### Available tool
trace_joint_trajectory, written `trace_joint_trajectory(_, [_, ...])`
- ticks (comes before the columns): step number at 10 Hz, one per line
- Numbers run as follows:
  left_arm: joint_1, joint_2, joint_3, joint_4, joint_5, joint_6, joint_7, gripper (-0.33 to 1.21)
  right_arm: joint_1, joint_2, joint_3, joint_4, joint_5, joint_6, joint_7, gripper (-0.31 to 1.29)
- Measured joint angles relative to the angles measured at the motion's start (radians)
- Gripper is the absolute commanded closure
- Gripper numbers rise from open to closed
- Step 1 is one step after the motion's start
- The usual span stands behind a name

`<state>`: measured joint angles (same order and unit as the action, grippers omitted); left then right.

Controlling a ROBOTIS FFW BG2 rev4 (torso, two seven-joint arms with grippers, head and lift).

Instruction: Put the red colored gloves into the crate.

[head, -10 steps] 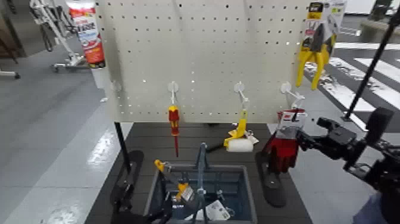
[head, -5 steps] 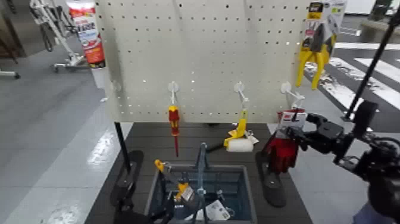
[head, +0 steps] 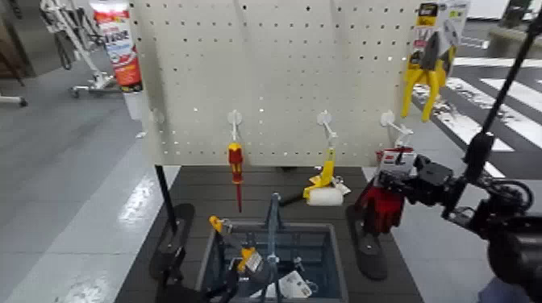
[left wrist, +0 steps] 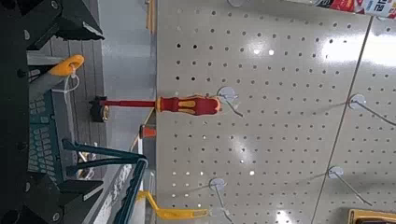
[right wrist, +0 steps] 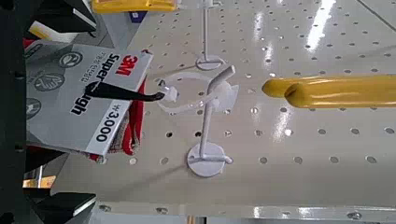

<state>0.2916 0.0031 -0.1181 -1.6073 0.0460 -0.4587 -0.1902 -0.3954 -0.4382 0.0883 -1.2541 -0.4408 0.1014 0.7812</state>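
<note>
The big white pegboard (head: 274,80) stands on the dark table (head: 242,189). The grey-blue crate (head: 343,266) sits in front, full of tools. The red gloves (head: 383,201) hang from a hook at the board's right end. The right gripper (head: 397,184) is right at their white tag (right wrist: 79,93); I cannot tell if it is open or closed. The left gripper is not seen.

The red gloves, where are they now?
In the head view, the red gloves hang at the pegboard's lower right corner, right of the crate, beside the right tool.
</note>
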Motion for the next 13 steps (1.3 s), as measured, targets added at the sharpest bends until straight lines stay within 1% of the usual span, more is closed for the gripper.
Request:
trace_joint_trajectory(3, [-0.003, 0.000, -0.003, 0.003, 0.001, -0.002, 0.000, 0.17, -0.020, -0.001, 0.034, 0.016, -0.008, 0.000, 0.010, 0.06])
trace_joint_trajectory(4, [-0.003, 0.000, -0.003, 0.004, 0.002, -0.002, 0.000, 0.17, -0.023, -0.001, 0.037, 0.017, -0.009, -0.001, 0.010, 0.39])
trace_joint_trajectory(5, [-0.003, 0.000, -0.003, 0.004, 0.002, -0.003, 0.000, 0.17, -0.025, -0.001, 0.037, 0.017, -0.009, 0.002, 0.008, 1.04])
trace_joint_trajectory(6, [-0.003, 0.000, -0.003, 0.004, 0.001, -0.003, 0.000, 0.17, -0.026, -0.002, 0.037, 0.013, -0.008, 0.008, 0.000, 1.07])
trace_joint_trajectory(9, [-0.005, 0.000, -0.003, 0.004, 0.001, -0.003, 0.000, 0.17, -0.029, -0.004, 0.040, 0.004, 0.000, 0.021, 0.000, 1.07])
trace_joint_trajectory(13, [-0.006, 0.000, -0.003, 0.004, 0.001, -0.003, 0.000, 0.17, -0.031, -0.006, 0.040, 0.004, 0.003, 0.018, 0.001, 1.07])
